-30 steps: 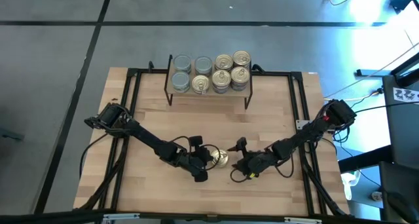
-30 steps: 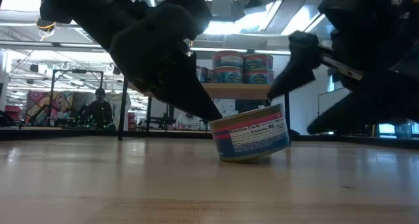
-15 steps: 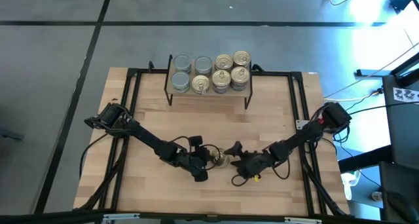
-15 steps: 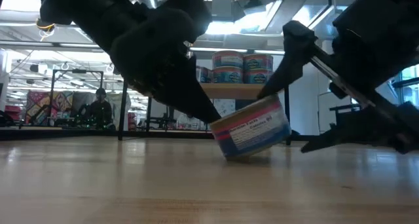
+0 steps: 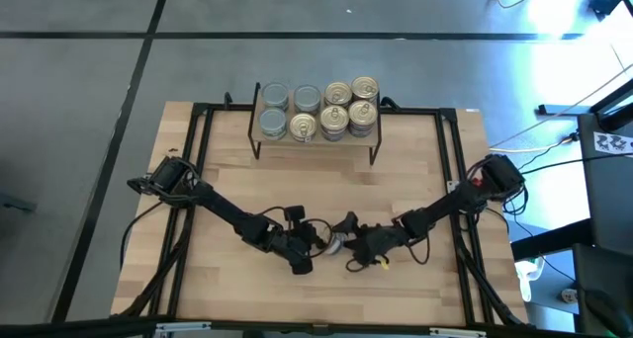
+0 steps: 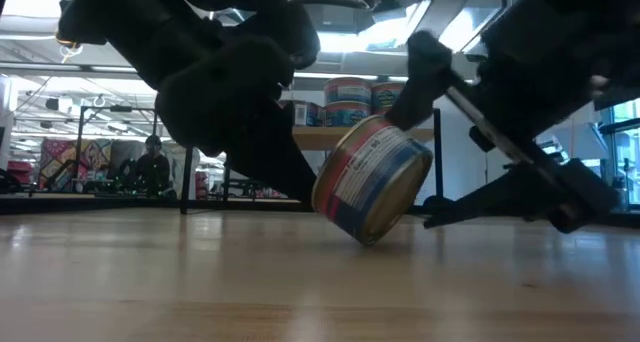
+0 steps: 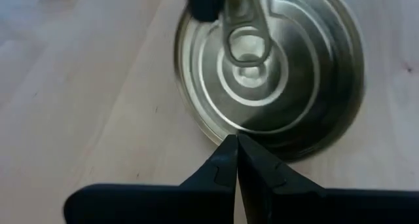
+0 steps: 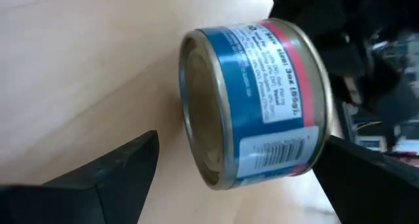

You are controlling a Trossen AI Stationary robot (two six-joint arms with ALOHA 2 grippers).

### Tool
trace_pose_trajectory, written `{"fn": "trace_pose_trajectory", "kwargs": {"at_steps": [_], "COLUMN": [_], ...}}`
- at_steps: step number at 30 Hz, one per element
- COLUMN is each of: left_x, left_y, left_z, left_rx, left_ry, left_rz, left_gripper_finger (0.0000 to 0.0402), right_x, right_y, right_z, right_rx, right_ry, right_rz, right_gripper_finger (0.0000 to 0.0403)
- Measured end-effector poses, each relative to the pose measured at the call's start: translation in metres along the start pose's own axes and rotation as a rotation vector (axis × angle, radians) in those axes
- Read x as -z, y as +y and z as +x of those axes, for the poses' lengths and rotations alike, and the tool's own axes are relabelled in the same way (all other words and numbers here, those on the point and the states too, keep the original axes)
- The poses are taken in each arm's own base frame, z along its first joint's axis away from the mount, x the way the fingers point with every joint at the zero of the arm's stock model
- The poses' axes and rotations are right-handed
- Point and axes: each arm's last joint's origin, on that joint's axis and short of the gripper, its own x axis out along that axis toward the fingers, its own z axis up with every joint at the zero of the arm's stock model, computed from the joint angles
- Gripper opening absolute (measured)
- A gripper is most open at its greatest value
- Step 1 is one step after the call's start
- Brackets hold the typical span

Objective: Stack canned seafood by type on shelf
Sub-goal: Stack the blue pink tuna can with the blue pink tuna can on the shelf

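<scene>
From above, the small low light-wood shelf on thin black legs (image 5: pixel 316 135) stood at the far side of the big wooden table (image 5: pixel 227 195), with eight little round metal tins (image 5: pixel 318 111) packed on it, silver lids to one side and gold to the other. One more short round tin with a gold lid (image 5: pixel 336 242) sat near the front, squeezed between the left gripper (image 5: pixel 315 237) and the right gripper (image 5: pixel 352 238), though from up there it was tiny and mostly covered by dark arms. From table height, that blue and pink tin (image 6: pixel 370 190) was tipped up on one edge, leaning. It looked ready to roll away or flop over if either arm pushed too hard. In the left wrist view, the left gripper (image 7: pixel 236 168) was clenched tight, its tip pressed at the tin's gold pull-ring lid (image 7: pixel 275 67); a dark shape covered part of the ring. In the right wrist view, the right gripper (image 8: pixel 239 175) was spread wide around the tin (image 8: pixel 255 103) without gripping it, so it could slip out sideways.
</scene>
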Motion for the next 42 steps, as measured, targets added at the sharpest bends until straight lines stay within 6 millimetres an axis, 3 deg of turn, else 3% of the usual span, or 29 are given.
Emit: {"fn": "trace_pose_trajectory", "kwargs": {"at_steps": [9,12,18,22,27,31,36,42], "left_x": [-0.001,-0.002,-0.003,-0.008,-0.024,-0.026,-0.025,-0.011], "left_y": [0.000,0.000,0.000,0.000,0.004,0.009,0.027,0.040], "left_z": [0.000,0.000,-0.001,-0.006,-0.035,-0.072,-0.122,-0.161], "left_rx": [-0.003,-0.006,-0.014,-0.004,0.000,0.015,-0.140,-0.260], "left_ry": [-0.012,-0.015,-0.023,-0.039,-0.059,0.004,0.020,0.053], "left_rz": [-0.011,-0.012,-0.010,-0.016,-0.015,0.049,0.037,0.040], "left_gripper_finger": [0.0007,0.0007,0.0007,0.0007,0.0007,0.0008,0.0008,0.0008], "right_x": [-0.006,-0.006,-0.008,-0.015,-0.026,-0.029,-0.032,-0.027], "right_y": [-0.005,-0.002,-0.002,-0.002,-0.012,-0.036,-0.078,-0.143], "right_z": [0.011,0.017,0.013,0.005,-0.010,-0.029,-0.051,-0.052], "right_rx": [-0.079,-0.087,0.005,0.052,0.157,0.309,0.435,0.521], "right_ry": [-0.091,-0.081,0.019,0.027,0.038,0.082,0.104,0.238], "right_rz": [0.093,0.109,0.168,0.216,0.274,0.310,0.341,0.328], "right_gripper_finger": [0.0362,0.0320,0.0191,0.0192,0.0192,0.0192,0.0192,0.0192]}}
